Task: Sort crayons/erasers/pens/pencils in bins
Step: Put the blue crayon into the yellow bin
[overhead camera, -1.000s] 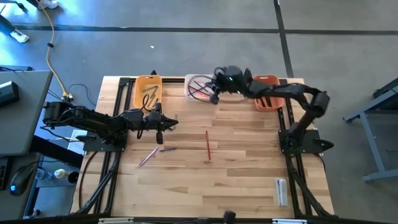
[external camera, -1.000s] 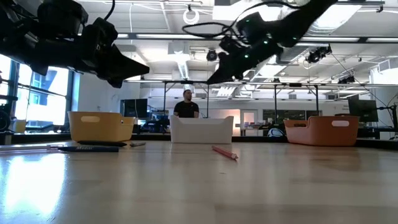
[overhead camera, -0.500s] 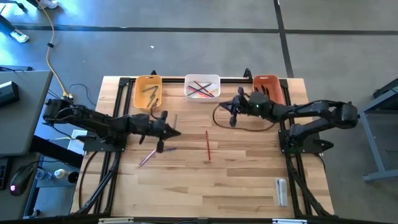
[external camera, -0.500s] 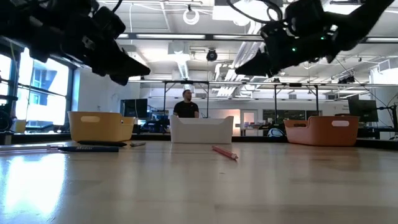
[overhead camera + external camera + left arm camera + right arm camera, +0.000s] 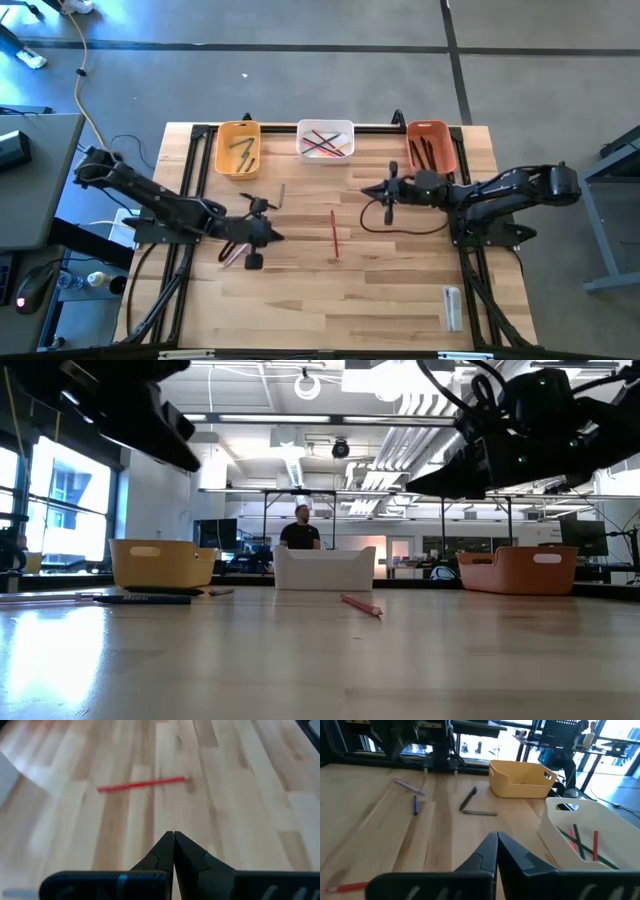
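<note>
Jaws: both pressed together, empty | left gripper [image 5: 277, 236] near red pencil [image 5: 334, 233] (right gripper [image 5: 367, 190] beyond)

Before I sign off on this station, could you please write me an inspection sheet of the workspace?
Surface: wooden table, slatted, bare in front.
Job's things: yellow bin, white bin with pencils, orange bin; red pencil loose mid-table.
Clutter: small whitish item at the front right.
Hands: left hand shut, empty; right hand shut, empty.
Cables: yellow cable on floor.
Surroundings: a person behind the table.
</note>
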You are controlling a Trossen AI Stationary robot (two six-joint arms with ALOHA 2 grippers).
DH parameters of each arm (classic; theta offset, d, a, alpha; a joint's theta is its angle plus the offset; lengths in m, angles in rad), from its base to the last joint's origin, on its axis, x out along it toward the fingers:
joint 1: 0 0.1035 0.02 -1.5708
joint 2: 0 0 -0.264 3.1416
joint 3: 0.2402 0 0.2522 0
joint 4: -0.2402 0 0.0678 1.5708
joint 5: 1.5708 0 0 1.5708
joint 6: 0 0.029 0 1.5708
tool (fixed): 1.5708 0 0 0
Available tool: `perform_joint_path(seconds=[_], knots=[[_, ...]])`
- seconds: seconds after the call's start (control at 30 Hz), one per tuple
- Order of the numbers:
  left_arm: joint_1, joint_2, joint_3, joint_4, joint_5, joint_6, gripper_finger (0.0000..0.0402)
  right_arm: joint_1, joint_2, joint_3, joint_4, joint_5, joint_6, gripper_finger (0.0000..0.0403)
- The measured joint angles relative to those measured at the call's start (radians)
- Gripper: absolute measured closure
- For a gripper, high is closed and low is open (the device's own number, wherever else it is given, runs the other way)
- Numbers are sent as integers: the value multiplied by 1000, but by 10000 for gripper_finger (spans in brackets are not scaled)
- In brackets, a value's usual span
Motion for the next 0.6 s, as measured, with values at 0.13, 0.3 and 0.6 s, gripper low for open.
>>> perform_joint_path(seconds=[0.13, 0.3, 0.6], knots=[[-91, 0, 36, -122, -32, -118, 401, 12, 0, -32, 28, 0, 6, 403], [-197, 18, 59, -211, -108, -261, 401, 28, 0, -37, 24, 2, 30, 403], [-320, 138, 165, -355, -162, -361, 401, 86, 0, -37, 30, 115, 27, 403]])
